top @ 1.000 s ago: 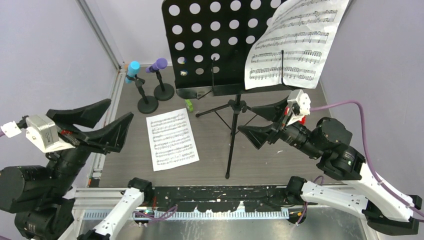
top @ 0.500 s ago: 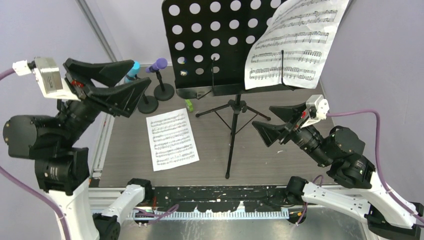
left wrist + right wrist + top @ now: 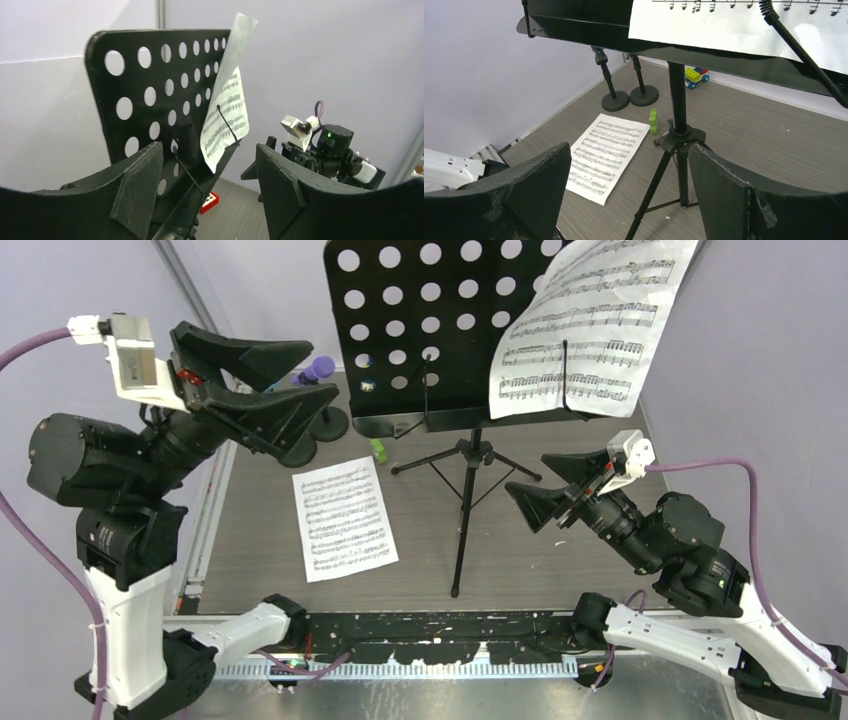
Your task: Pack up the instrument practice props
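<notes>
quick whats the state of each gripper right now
Left gripper: open, jaws spread wide, holding nothing.
Right gripper: open, jaws spread wide, holding nothing.

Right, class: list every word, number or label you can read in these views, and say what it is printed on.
Upright sheet-music page on the music rack: staves and notes only, no readable words.
Flat sheet-music page on the table: print too small to read.
No other words, brands or numbers can be read.
</notes>
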Tool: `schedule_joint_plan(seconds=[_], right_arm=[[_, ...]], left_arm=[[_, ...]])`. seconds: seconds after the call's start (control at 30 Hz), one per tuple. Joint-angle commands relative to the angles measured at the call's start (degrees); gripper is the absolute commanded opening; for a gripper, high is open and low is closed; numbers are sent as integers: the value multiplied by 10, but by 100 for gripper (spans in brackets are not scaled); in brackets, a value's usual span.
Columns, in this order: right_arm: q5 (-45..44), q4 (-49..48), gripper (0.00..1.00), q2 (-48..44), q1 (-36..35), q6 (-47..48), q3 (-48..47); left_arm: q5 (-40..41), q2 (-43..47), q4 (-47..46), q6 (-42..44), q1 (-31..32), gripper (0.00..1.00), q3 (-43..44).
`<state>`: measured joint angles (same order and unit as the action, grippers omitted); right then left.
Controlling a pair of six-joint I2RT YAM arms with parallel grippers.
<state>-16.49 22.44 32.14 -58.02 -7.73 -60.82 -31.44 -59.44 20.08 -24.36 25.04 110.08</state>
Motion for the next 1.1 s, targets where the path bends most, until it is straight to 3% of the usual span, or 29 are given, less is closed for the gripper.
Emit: schedule_joint_plan(seconds=[0.0, 0.17, 0.43, 0.8, 1.07], right_arm=[[-12, 0, 92, 4, -3, -4, -2], [-18, 0, 92, 11, -2, -4, -4], [-23, 17, 92, 12, -2, -8, -13], [-62, 38, 92, -14, -2, 4, -13], [-52, 70, 93, -29, -2, 0, -10]], left_arm=[[81, -5, 46, 100, 75, 70, 17], [125, -22, 52, 134, 153, 69, 22], [298, -80, 92, 306, 384, 71, 58], [310, -144, 36, 288, 399, 72, 46], [331, -204, -27, 336, 399, 74, 66]])
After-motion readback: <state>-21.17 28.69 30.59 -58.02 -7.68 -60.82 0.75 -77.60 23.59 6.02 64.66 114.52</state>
